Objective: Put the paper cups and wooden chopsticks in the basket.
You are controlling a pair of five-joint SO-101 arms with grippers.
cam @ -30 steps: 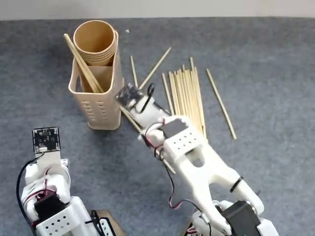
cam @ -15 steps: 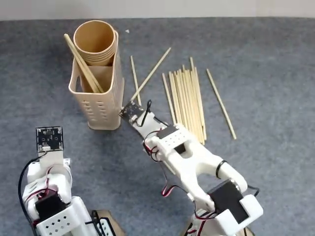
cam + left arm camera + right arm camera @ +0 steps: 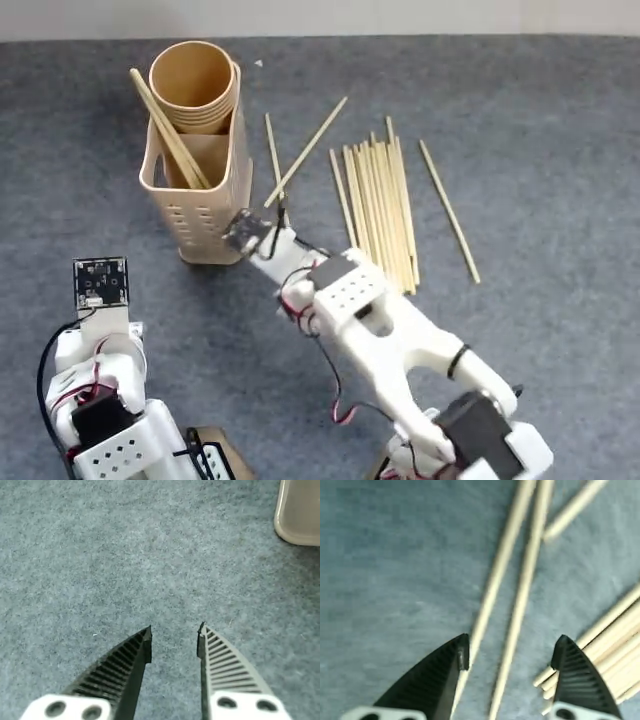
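Grey worktop (image 3: 560, 120) carries the basket (image 3: 205, 215), with the paper cups (image 3: 192, 80) stacked inside plus leaning chopsticks (image 3: 165, 130); the chopstick pile (image 3: 378, 195) lies loose near it. Right hand (image 3: 514, 647), jaws apart, straddles two stray chopsticks (image 3: 525, 585) beside the basket; left hand (image 3: 175, 632) is apart too, empty, over bare worktop. Risk: closing here probably pinches both strays off-centre, so one could pivot out or snag the basket rim.

no readable text, labels, numbers or signs anywhere
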